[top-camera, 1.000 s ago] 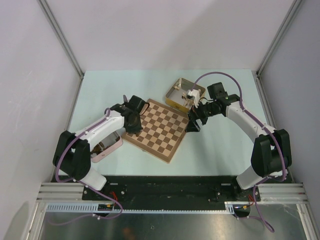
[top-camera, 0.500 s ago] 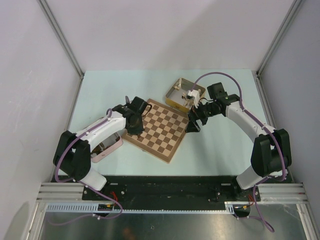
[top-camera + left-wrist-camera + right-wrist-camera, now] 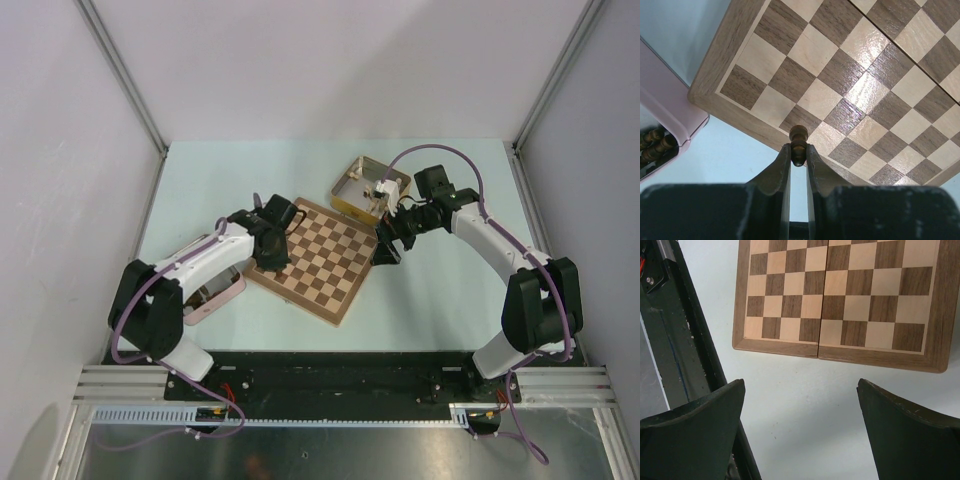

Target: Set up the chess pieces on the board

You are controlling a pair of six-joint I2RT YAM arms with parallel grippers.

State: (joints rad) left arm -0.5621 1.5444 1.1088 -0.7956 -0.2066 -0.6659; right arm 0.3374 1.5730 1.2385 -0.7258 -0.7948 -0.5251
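My left jaws are pinched tight on one dark brown chess piece [image 3: 799, 143]. The two fingers [image 3: 781, 169] squeeze its upper body while the base pokes out past the tips. From my left wrist camera it hangs over the near border of the board [image 3: 860, 95], right by the outermost row of squares, but I can't tell whether its base is touching the wood. Just off to the side there's the corner of a pink tin [image 3: 671, 107] with a few more dark pieces [image 3: 656, 143] lying in it. That tin sits toward the near left corner of the bench [image 3: 805, 405], partly under my left arm. My right jaws are spread wide with nothing between them, and each finger [image 3: 695, 435] fills a lower corner of that wrist view. They hang over bare bench just beside the board's right-hand edge. From above, the board lies around the middle of the bench, turned cornerwise so one corner points at the near edge. A yellow tin [image 3: 358, 178] sits just past the board's far side, toward the far edge, close to my right wrist.
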